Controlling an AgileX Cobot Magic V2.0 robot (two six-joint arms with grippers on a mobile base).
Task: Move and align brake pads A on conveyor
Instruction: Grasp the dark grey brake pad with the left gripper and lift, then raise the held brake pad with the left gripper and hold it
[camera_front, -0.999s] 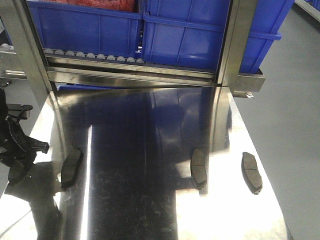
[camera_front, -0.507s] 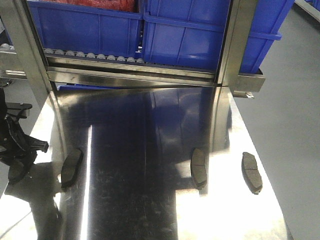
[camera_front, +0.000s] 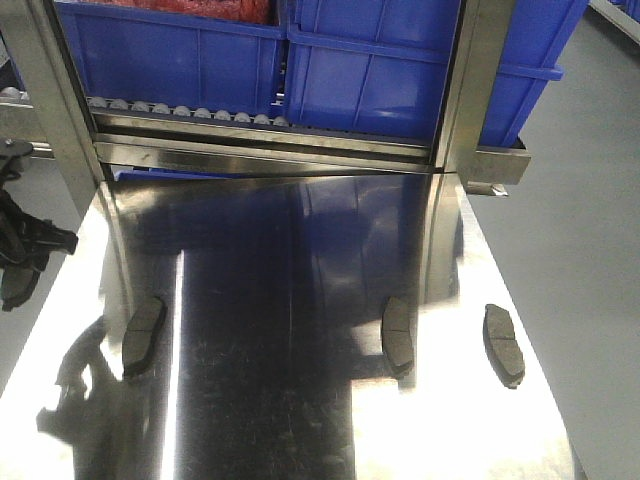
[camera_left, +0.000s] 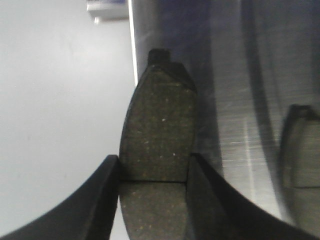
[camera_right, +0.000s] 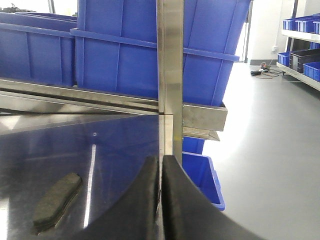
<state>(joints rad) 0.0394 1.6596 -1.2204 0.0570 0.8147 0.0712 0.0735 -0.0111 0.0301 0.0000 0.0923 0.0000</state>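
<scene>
My left pincer (camera_left: 153, 167) is clamped across one brake pad (camera_left: 159, 125), hanging over the steel surface's (camera_front: 280, 410) left edge. My right pincer (camera_right: 161, 167) is pressed together, empty. On the surface lie the left pad (camera_front: 143, 333), middle pad (camera_front: 398, 333) and right pad (camera_front: 503, 343). This surface is the conveyor, so I'd carry the held pad level and gripped firmly.

Blue plastic bins (camera_front: 370, 70) stand on a steel roller rack (camera_front: 180, 108) along the shiny steel conveyor's (camera_front: 300, 420) far edge, with grey floor (camera_front: 590, 200) beyond its right edge.
</scene>
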